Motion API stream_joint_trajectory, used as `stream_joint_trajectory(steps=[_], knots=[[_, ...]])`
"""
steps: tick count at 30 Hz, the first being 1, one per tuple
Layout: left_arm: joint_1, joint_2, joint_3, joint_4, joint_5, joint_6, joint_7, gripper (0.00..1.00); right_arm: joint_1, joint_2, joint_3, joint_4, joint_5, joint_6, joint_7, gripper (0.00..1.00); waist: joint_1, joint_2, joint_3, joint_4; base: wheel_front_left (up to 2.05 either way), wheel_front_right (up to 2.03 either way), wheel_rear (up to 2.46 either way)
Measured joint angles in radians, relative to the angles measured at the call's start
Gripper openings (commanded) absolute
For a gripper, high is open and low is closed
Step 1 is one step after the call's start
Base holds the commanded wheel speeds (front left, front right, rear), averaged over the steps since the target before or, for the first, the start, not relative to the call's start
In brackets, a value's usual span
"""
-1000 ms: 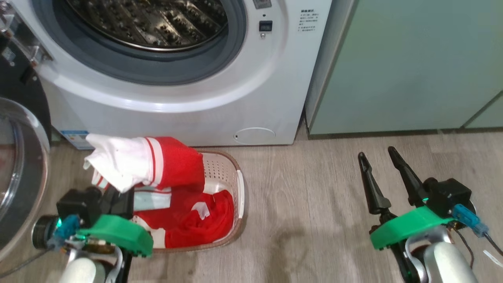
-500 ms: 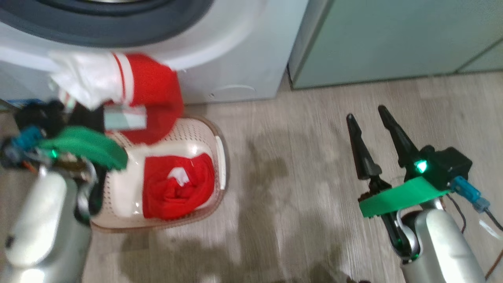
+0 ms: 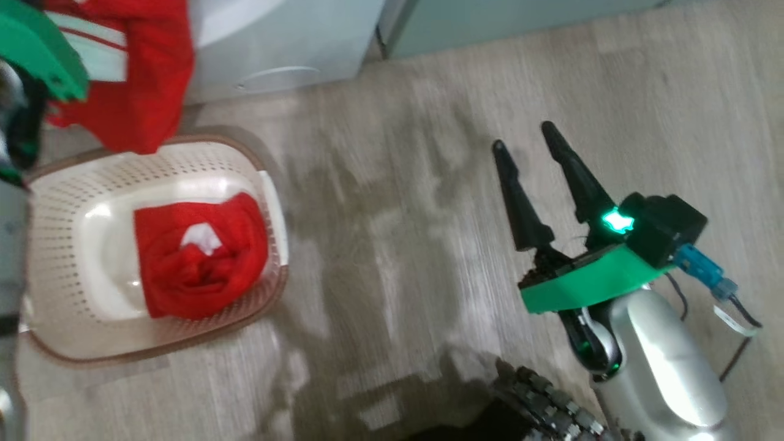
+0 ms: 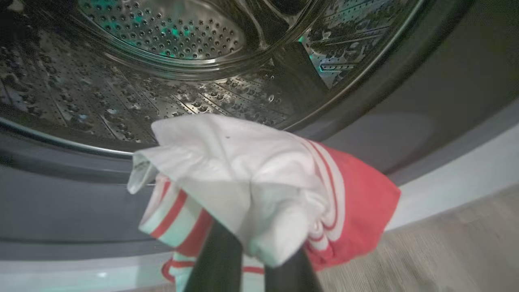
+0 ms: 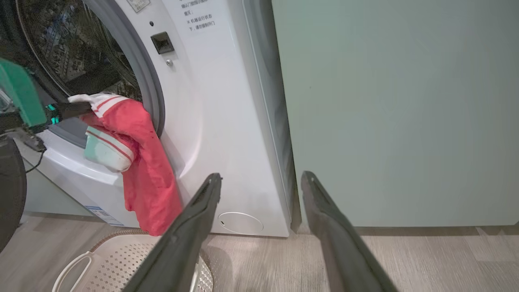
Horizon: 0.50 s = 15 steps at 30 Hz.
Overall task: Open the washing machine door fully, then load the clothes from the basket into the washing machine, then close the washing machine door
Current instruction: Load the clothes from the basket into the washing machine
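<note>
A red-and-white garment [image 4: 259,182] hung pinched in the left gripper [image 4: 254,255]. Its two dark fingers were shut tight on a bunched fold, with the white sleeve and striped trim uppermost. The garment was at the mouth of the washing machine [image 5: 211,121], level with the grey gasket [image 4: 61,194] and just short of the steel drum [image 4: 162,61]. Its red tail draped down the machine's white front toward the basket below. That height made sense: the cloth had to clear the gasket's lip before it could be pushed in. Gripping one fold let the rest trail freely rather than snag. From the left wrist view the opening looked unobstructed, so the door seemed to be out of the way.

A second red garment [image 3: 199,257], a white tag showing, lay crumpled in the basket [image 3: 61,184]. The basket sat on the floor [image 3: 398,214] just in front of the machine, close enough for a short lift. Loading appeared partly done, with one piece left to fetch.

The right gripper [image 3: 523,136] hovered over bare floor well apart from the basket, fingers spread wide and holding nothing. It faced the machine's corner and the pale green cabinet [image 5: 385,101], probably parked clear of the left arm's path.
</note>
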Motion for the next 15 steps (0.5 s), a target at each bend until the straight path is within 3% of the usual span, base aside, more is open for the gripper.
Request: stream_joint_trajectory(steps=[7,15], knots=[[-0.187,0.080,0.011,0.099,-0.024,-0.035,0.157,0.00,-0.038,0.000,0.035,-0.025,0.043,0.000,0.000,1.00,-0.0001,0.0000,0.072,-0.072,0.00,0.00,0.00],[-0.305,0.132,0.039,0.164,-0.048,-0.042,0.246,0.00,-0.039,0.000,0.065,-0.042,0.069,0.000,0.000,1.00,-0.0001,0.0000,0.133,-0.130,0.00,0.00,0.00]])
